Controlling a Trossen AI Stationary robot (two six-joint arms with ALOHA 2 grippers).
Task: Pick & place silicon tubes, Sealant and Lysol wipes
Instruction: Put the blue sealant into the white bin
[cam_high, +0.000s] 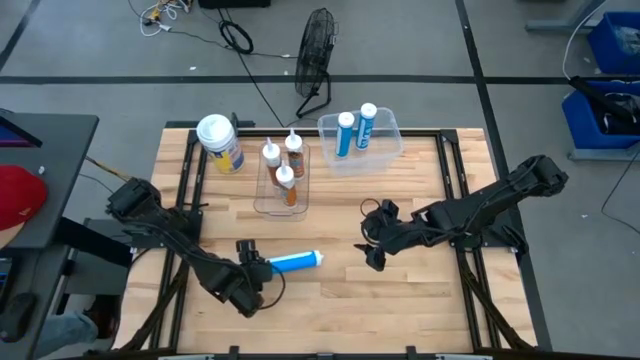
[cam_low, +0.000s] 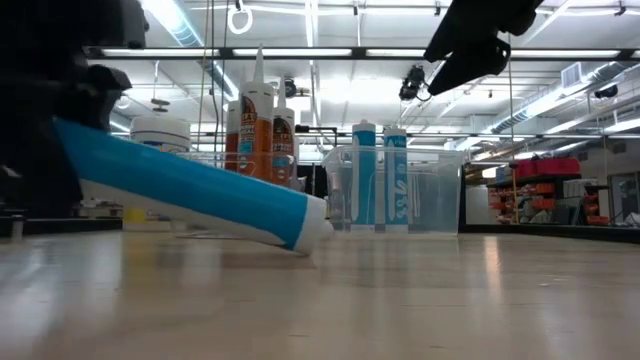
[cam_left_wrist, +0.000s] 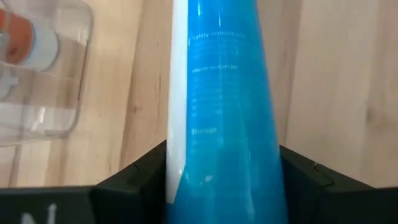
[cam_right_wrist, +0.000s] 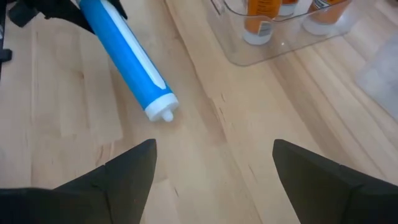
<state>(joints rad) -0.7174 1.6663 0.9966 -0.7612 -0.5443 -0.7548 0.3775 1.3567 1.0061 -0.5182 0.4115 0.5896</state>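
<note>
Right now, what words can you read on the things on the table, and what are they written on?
"Safety instructions" and "Storage": on the blue tube held in the left gripper.
Its other lines are too blurred to read.
Orange tubes: label too small to read.
Lysol wipes: label too small to read.

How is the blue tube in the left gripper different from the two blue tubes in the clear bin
The held blue tube is tilted, its cap end low at the table, clamped in the left gripper; the two binned tubes stand upright in the clear bin, free of any gripper. The held one is out on the open wood. All share blue bodies and white caps.
</note>
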